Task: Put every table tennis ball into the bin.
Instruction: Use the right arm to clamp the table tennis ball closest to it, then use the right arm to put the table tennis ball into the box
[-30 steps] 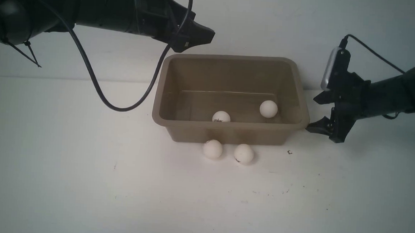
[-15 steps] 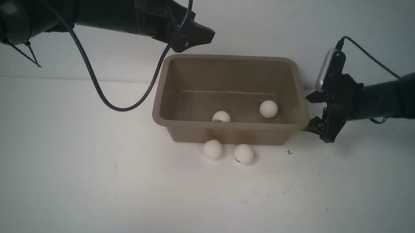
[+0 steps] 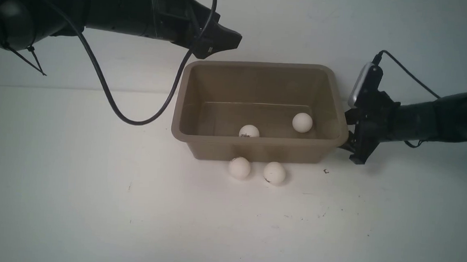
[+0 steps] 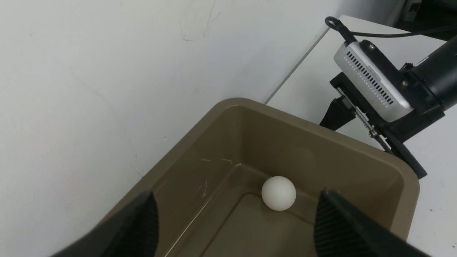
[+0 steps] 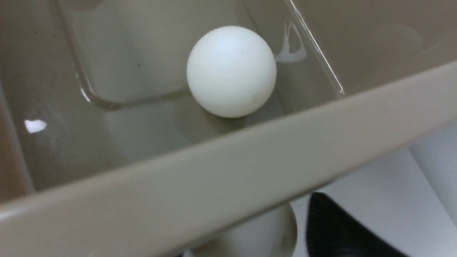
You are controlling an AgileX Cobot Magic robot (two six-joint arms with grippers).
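The taupe bin (image 3: 257, 140) stands mid-table. Two table tennis balls lie inside it (image 3: 249, 131) (image 3: 302, 122); two more rest on the table against its front wall (image 3: 239, 167) (image 3: 274, 173). My right gripper (image 3: 349, 134) sits low against the bin's right end. In the right wrist view another ball (image 5: 264, 232) lies under the bin's rim (image 5: 214, 185), with one black finger (image 5: 339, 232) close beside it, a thin gap showing; the other finger is hidden by the rim. My left gripper (image 3: 222, 41) hovers open above the bin's back left corner, its fingers (image 4: 142, 221) wide and empty.
A white wall rises right behind the bin. The left arm's black cable (image 3: 136, 121) loops down to the table left of the bin. A small dark speck (image 3: 326, 171) lies near the bin's front right corner.
My right gripper has slid left and lower until it is against the bin's right end, its jaws drawing closer around the ball there. The left arm and the other balls have not moved.
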